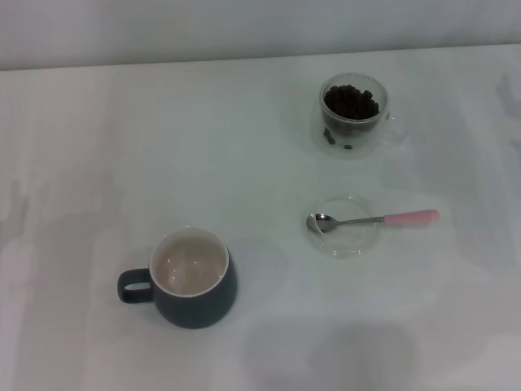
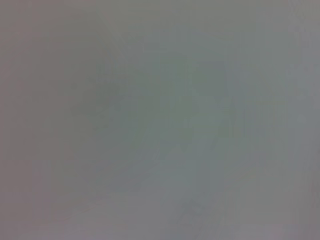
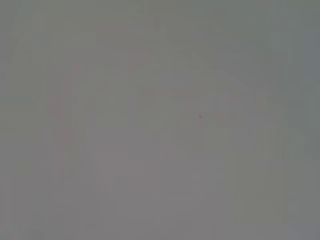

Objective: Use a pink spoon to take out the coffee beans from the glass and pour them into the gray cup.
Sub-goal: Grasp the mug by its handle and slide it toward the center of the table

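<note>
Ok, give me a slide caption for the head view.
Pink spoon resting on a glass dish, between the glass of coffee beans and the empty gray cup.

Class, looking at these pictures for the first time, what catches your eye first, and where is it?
The glass heaped with dark coffee beans stands far right. Nearer, the pink spoon lies with its bowl in a shallow clear dish. The gray cup, empty, sits near left. No gripper shows.

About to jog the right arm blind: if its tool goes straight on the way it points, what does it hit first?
Cannot tell. Neither tool shows in the head view, and the right wrist view shows only a blank pale surface, probably the table, with no spoon, glass or cup in it.
</note>
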`<state>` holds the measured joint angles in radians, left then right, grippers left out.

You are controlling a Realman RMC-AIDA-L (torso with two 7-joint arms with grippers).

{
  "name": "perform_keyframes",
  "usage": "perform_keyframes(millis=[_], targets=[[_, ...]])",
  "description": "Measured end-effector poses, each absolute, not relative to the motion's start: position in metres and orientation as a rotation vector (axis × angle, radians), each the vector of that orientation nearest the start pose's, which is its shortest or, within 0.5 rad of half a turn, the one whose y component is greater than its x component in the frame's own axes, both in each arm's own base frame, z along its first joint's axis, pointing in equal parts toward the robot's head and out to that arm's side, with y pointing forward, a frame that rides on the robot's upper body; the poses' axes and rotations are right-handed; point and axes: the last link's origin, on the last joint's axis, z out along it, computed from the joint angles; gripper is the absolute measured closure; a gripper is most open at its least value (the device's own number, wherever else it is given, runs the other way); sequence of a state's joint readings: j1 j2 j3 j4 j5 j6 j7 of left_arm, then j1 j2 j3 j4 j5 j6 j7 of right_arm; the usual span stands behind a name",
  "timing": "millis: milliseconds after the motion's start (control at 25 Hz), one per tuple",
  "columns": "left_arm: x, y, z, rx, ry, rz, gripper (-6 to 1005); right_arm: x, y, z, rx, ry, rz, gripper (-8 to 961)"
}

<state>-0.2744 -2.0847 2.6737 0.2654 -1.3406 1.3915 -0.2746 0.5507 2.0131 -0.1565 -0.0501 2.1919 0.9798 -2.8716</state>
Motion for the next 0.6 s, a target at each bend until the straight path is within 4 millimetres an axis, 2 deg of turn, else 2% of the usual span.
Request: perform_keyframes(millis=[400,600], targets=[[-0.346,0.264,-0.012,-1.343,-0.730,-0.923,159,0.385,0.365,0.070,-1.272,0.715,0.568,109],[-0.354,0.244,-0.009,-1.339,-0.721,-0.911,160,0.385,0.366,0.070,-1.273,0.716,0.568,110]])
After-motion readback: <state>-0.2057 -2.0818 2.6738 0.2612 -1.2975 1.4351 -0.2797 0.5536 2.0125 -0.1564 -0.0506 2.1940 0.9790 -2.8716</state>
